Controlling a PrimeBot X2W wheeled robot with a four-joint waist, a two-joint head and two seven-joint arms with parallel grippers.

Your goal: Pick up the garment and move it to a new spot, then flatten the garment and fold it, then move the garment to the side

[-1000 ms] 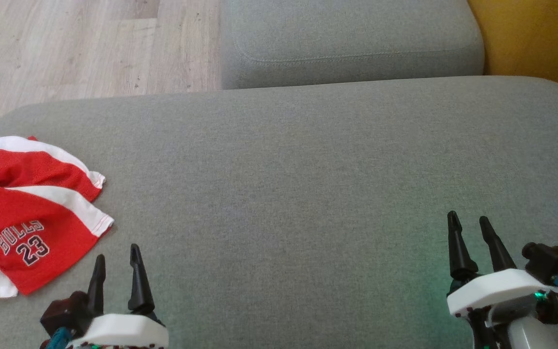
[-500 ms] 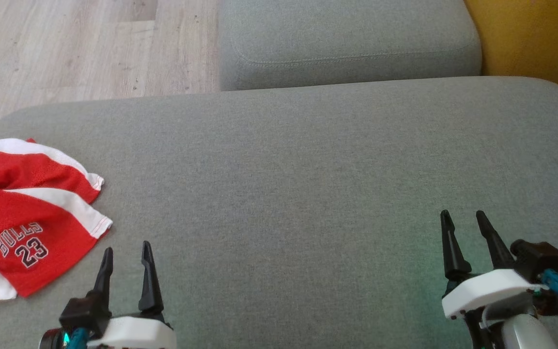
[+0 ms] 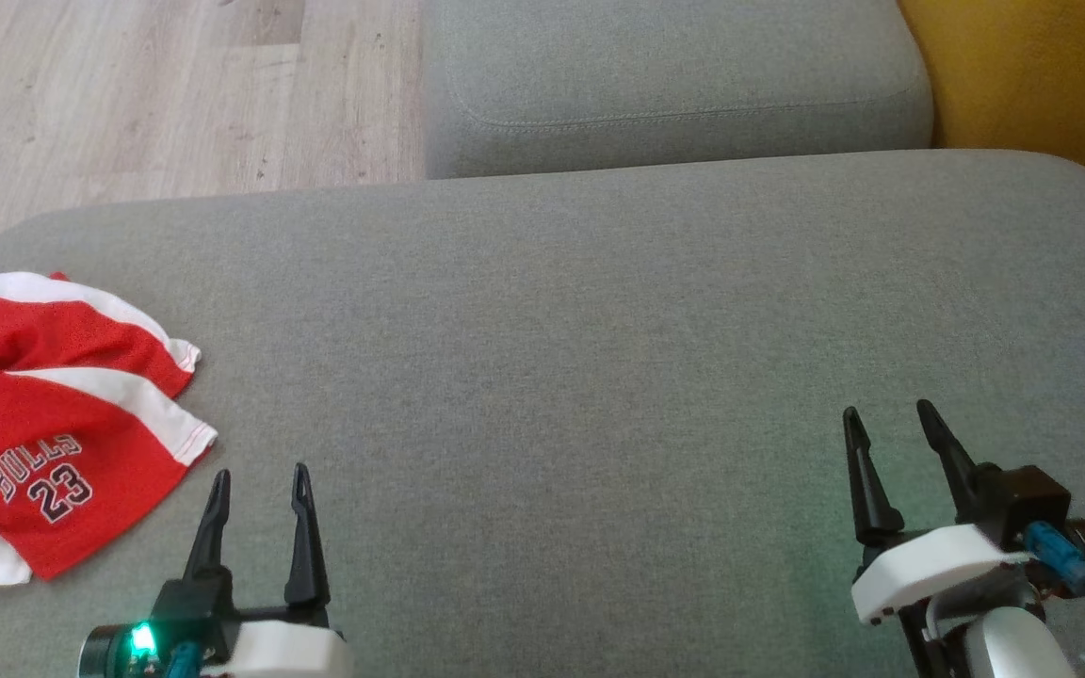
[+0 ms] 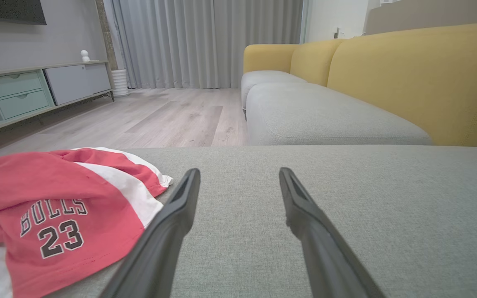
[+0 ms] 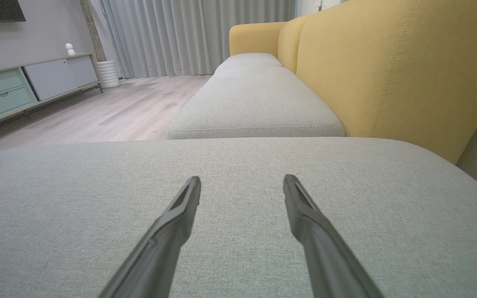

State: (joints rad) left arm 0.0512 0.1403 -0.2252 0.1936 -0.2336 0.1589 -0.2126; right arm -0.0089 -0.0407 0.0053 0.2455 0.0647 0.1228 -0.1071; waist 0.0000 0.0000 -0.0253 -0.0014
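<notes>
On your crumpled Bulls 23 garment (image 3: 53, 414) the lettering slants up-right, long axis unclear; your left claw (image 3: 260, 471) has edged forward near it, right claw (image 3: 887, 409) too, both wide

Home living room, sofa (image 4: 346, 120), curtains (image 4: 205, 41), TV cabinet (image 4: 23, 95)

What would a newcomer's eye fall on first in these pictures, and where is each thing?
The red and white garment, printed BULLS 23, lies crumpled at the left edge of the grey cushion, the brightest thing there. Just beside it the left gripper is open and holds nothing, while the right gripper is open far over at the right. A yellow sofa back rises beyond the cushions.
</notes>
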